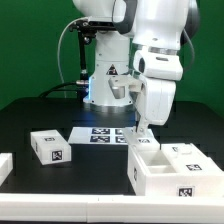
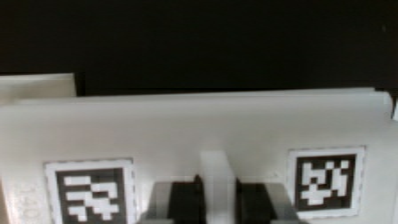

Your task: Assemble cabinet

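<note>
The cabinet [image 1: 175,166] is a large white box with inner dividers and tags, standing on the table at the exterior view's right. My gripper [image 1: 143,130] comes down on a separate white panel at its rear corner on the exterior view's left. In the wrist view this panel [image 2: 196,125] fills the lower part of the frame as a white face with two tags. My gripper [image 2: 222,203] straddles a thin white wall between the tags. The dark fingers [image 2: 185,203] lie against both sides of that wall, so the gripper is shut on it. The cabinet rests on the table.
A small white tagged block [image 1: 52,147] lies at the exterior view's left, and another white piece [image 1: 4,166] at the far left edge. The marker board [image 1: 105,133] lies flat mid-table in front of the robot base [image 1: 108,85].
</note>
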`<state>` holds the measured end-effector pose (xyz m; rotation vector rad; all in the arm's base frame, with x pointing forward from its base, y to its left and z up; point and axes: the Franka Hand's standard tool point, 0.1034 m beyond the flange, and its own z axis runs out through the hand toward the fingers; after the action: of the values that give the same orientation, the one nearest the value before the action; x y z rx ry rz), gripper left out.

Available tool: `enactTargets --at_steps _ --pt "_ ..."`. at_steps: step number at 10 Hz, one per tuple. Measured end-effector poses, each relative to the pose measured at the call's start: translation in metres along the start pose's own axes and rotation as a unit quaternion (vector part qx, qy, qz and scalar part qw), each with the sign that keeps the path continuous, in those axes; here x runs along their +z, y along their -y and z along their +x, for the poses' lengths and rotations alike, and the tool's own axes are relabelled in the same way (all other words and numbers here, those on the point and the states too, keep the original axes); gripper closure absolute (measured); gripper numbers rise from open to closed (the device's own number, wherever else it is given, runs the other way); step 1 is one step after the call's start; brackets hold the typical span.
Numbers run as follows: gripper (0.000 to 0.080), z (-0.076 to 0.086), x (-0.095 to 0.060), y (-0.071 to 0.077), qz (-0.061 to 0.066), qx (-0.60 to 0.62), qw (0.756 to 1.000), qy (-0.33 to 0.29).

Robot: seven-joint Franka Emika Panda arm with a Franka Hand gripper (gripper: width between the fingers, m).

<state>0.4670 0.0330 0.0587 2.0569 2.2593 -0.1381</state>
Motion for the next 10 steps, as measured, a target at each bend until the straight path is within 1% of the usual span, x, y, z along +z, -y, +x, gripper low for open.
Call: enactTargets --at_steps 4,6,7,8,10 --pt "0.0735 0.001 -0.001 -0.001 -0.001 0.009 1.000 0.000" --pt "0.0735 0.001 -0.005 -0.016 0.000 -0.015 1.000 0.004" --pt "0.0735 -0.002 -0.003 -0.022 0.002 -0.026 1.000 0.006" --pt "0.0735 -0.006 -0.002 -0.024 0.004 -0.034 0.999 0.007" --pt "0.0735 -0.005 -0.002 -0.024 0.004 -0.031 0.999 0.006"
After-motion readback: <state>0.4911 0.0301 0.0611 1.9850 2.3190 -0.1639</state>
